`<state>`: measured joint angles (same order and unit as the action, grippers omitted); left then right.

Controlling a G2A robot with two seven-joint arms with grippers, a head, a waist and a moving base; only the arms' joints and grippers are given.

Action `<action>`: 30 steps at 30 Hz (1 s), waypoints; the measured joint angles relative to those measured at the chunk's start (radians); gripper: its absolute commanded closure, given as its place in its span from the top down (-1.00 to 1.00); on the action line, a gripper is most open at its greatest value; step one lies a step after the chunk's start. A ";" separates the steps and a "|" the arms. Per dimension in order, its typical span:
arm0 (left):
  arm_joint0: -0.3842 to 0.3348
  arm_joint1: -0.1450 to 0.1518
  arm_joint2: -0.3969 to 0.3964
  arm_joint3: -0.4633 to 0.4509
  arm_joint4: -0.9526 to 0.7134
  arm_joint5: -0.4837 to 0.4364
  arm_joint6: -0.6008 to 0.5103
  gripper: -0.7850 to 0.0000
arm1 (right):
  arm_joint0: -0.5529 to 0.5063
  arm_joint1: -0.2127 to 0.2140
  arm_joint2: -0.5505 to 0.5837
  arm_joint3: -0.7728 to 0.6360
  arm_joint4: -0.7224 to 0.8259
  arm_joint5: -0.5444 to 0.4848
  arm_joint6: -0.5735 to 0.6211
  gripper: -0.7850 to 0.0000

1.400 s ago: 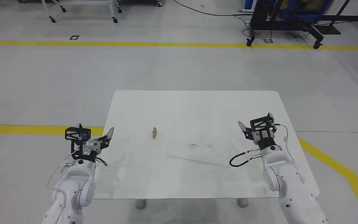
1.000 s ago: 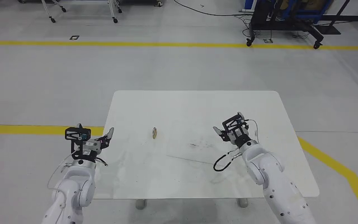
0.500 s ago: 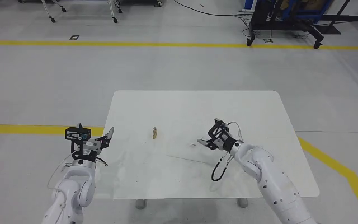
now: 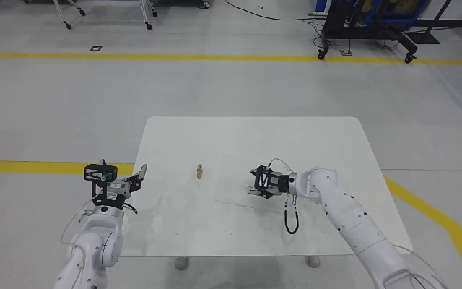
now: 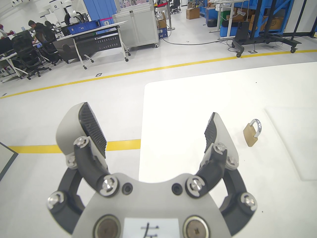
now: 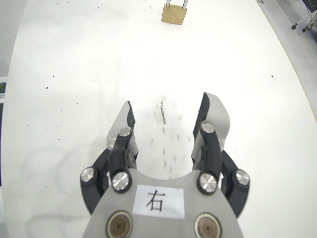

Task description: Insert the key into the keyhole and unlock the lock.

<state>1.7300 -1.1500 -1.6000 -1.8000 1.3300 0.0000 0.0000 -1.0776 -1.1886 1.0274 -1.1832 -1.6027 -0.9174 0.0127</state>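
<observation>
Brass lock (image 4: pixel 199 171), top view: on the white table (image 4: pixel 216 137), well ahead of the right gripper (image 4: pixel 253 182), well off to one side of the left gripper (image 4: pixel 123 167).
Left wrist view, left gripper (image 5: pixel 148 115): jaws spread wide, nothing between them; lock (image 5: pixel 252 134) beyond the outer side of one fingertip.
Right wrist view, right gripper (image 6: pixel 166 104): jaws closing, low over the table; thin key (image 6: pixel 162 112) flat between the tips, touching neither; lock (image 6: pixel 174 11) straight ahead, well apart.

Key (image 6: pixel 162 111) lies betw. the spread jaws of my R gripper (image 6: pixel 167 105), room either side. Bare table (image 6: pixel 74 50) from there to lock (image 6: pixel 174 13); L gripper (image 5: pixel 158 130) well apart.
</observation>
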 measured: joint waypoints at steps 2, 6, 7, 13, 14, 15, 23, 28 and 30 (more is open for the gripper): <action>0.000 0.000 0.000 0.000 0.000 0.000 0.000 1.00 | 0.021 -0.006 -0.024 0.024 -0.006 0.005 0.007 -0.23; 0.000 0.000 0.000 0.000 0.000 0.000 0.000 1.00 | 0.052 -0.016 -0.063 0.059 -0.017 -0.002 0.009 -0.36; 0.000 0.000 0.000 0.000 0.000 0.000 0.000 1.00 | 0.060 -0.018 -0.072 0.069 -0.019 0.000 0.008 -0.41; 0.000 0.000 0.000 0.000 0.000 0.000 0.000 1.00 | 0.093 -0.029 -0.105 0.112 -0.016 0.016 0.021 -0.84; 0.000 0.000 0.000 0.000 0.000 0.000 0.000 1.00 | 0.097 -0.031 -0.109 0.117 -0.016 0.018 0.024 -1.00; 0.000 0.000 0.000 0.000 0.000 0.000 0.000 1.00 | 0.100 -0.032 -0.112 0.121 -0.016 0.018 0.027 -1.00; 0.000 0.000 0.000 0.000 0.000 0.000 0.000 1.00 | 0.117 -0.036 -0.131 0.147 -0.014 0.022 0.022 -1.00; 0.000 0.000 0.000 0.000 0.000 0.000 0.000 1.00 | 0.114 -0.031 -0.126 0.137 -0.023 0.037 0.000 -1.00; 0.000 0.000 0.000 0.000 0.000 0.000 0.000 1.00 | 0.109 -0.028 -0.121 0.125 -0.028 0.046 -0.014 -1.00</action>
<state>1.7300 -1.1500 -1.6000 -1.8000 1.3300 0.0000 0.0000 -0.9683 -1.2163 0.9060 -1.0582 -1.6309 -0.8716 -0.0015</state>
